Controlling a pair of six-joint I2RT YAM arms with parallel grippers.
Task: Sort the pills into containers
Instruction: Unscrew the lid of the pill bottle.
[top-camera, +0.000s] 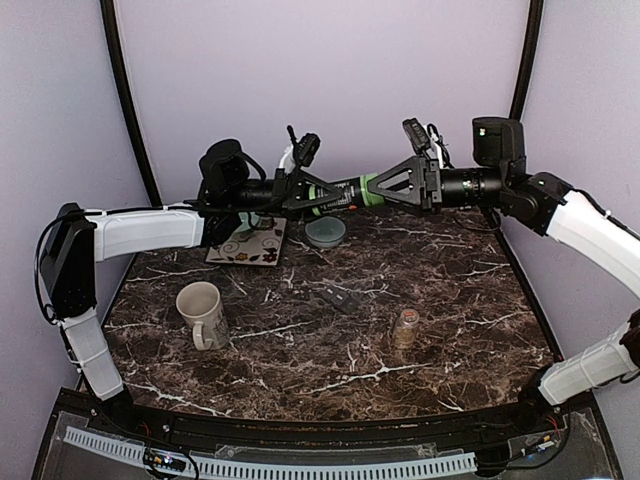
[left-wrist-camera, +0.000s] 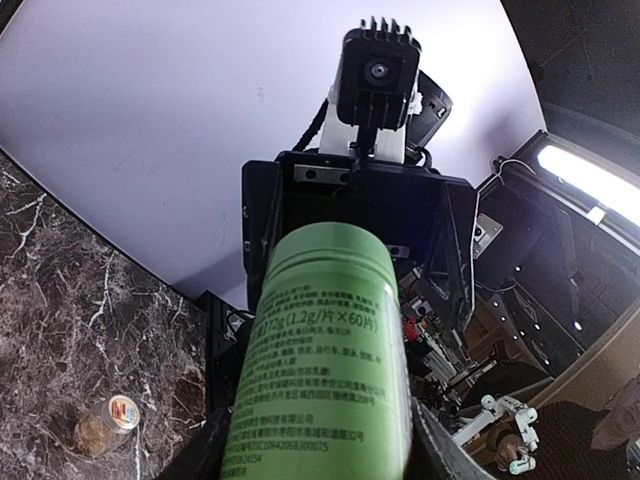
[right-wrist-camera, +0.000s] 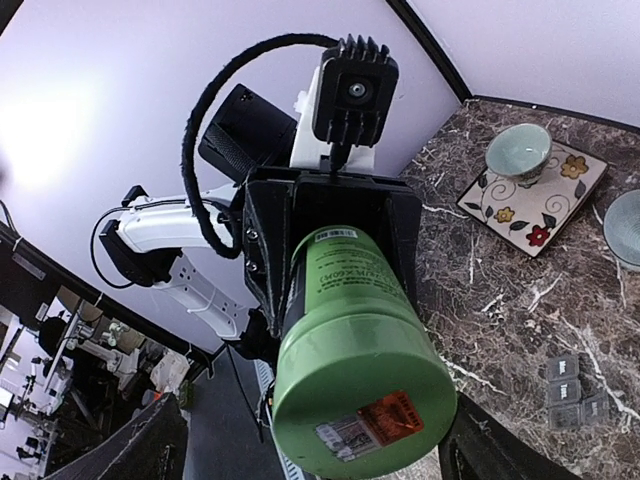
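A green pill bottle (top-camera: 345, 192) hangs level in the air between both grippers at the back middle of the table. My left gripper (top-camera: 322, 196) is shut on its labelled body (left-wrist-camera: 320, 360), with a finger tight on each side. My right gripper (top-camera: 374, 187) stands round the wide cap end (right-wrist-camera: 365, 400), which bears an orange sticker. Its fingers (right-wrist-camera: 150, 445) are spread, with a gap on the left side of the cap. A small amber pill jar (top-camera: 406, 327) stands on the table at the front right and also shows in the left wrist view (left-wrist-camera: 105, 422).
Grey blister packs (top-camera: 342, 299) lie mid-table. A beige mug (top-camera: 203, 313) stands at the front left. A flowered tile (top-camera: 250, 245) at the back left holds a small bowl (right-wrist-camera: 518, 150). A grey-blue bowl (top-camera: 325, 232) sits beside it.
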